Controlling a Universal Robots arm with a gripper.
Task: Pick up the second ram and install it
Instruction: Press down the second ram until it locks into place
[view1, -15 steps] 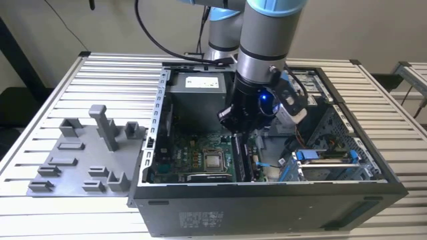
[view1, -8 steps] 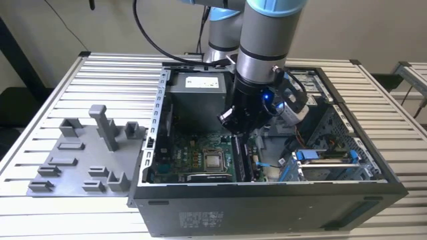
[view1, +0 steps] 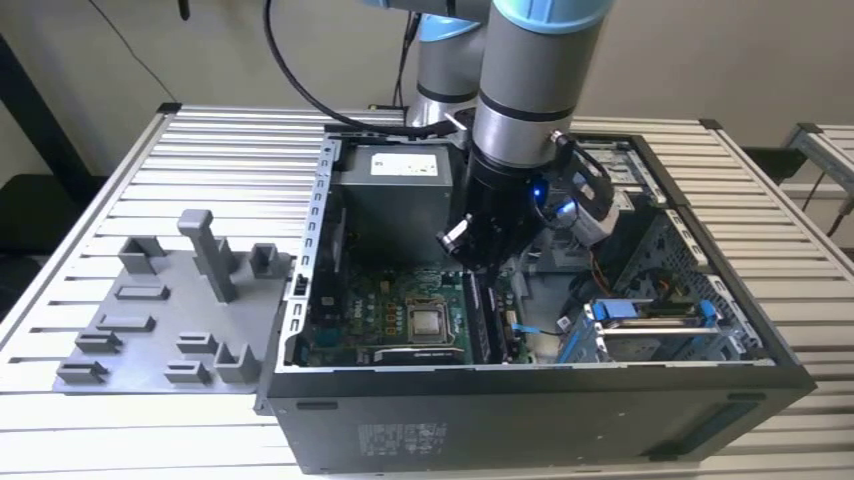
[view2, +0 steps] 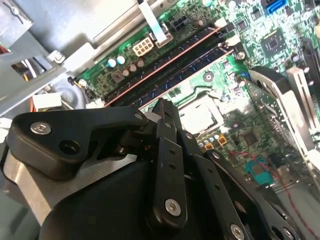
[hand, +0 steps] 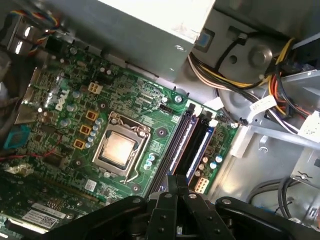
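Note:
My gripper (view1: 477, 270) hangs inside the open computer case (view1: 534, 405), just above the long black memory slots (view1: 489, 322) next to the processor socket. In both wrist views the fingertips (hand: 177, 181) (view2: 162, 106) are pressed together, and nothing shows between them. The slots (hand: 183, 142) (view2: 170, 62) run away from the fingertips; a thin reddish edge lies along one and blue shows in the one beside it. I cannot tell whether a stick is seated in them. The second ram is hidden or out of view.
The grey power-supply box (view1: 394, 195) (hand: 150, 30) stands at the case's far end. Bundled cables (hand: 270, 60) and a drive cage (view1: 654, 320) crowd the exterior view's right. The processor socket (hand: 120, 147) lies beside the slots. A grey holder plate (view1: 147, 320) sits outside the case.

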